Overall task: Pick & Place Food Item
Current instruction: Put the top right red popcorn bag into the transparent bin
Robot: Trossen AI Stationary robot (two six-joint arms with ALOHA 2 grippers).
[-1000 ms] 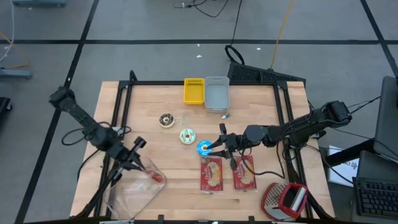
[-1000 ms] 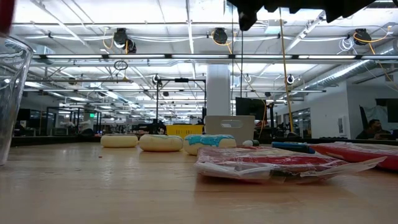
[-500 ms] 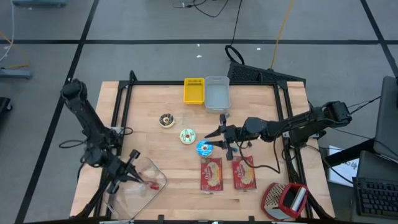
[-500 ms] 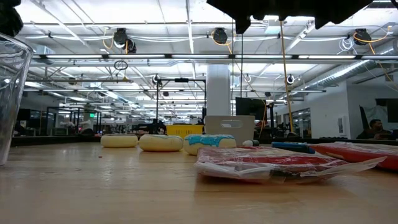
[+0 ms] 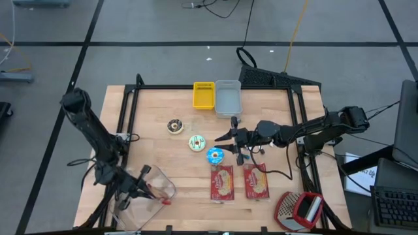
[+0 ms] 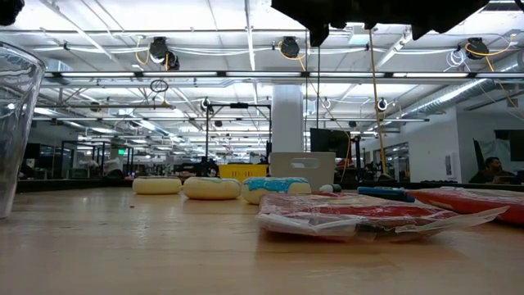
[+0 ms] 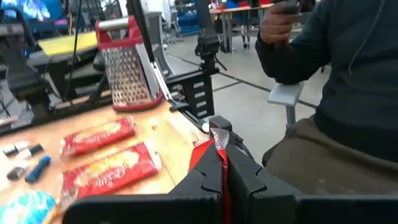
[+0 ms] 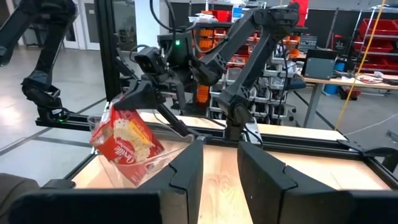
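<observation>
From my remote seat, the left gripper (image 5: pixel 151 190) sat at the near-left corner of the table (image 5: pixel 157 111), fingers pinched tight on a red snack packet (image 8: pixel 126 147), held partly inside the clear plastic container (image 5: pixel 145 196). In the right wrist cam the packet hung tilted from the left arm's fingers, its lower end dipping below the container's rim. Left wrist cam showed only a red sliver of it (image 7: pixel 211 158) squeezed between the pads, w/ a seated person (image 7: pixel 336 93) in a dark top beyond the table edge. The right gripper (image 5: pixel 230 145) hovered mid-table w/ its fingers part-way apart and nothing between them, near the blue-iced donut (image 5: pixel 214 155) but prob. not touching it; hard to judge height from overhead. Two more red packets (image 5: pixel 222 181) and (image 5: pixel 256 180) lay flat side by side toward the near edge, just beside the blue donut. A green-iced donut (image 5: pixel 196 142) and a chocolate one (image 5: pixel 174 126) sat further left, apart from each other. At the far edge a yellow bin (image 5: pixel 204 94) and a grey bin (image 5: pixel 228 98) stood touching. A red-handled grater (image 5: pixel 299 209) lay at the near-right corner.
</observation>
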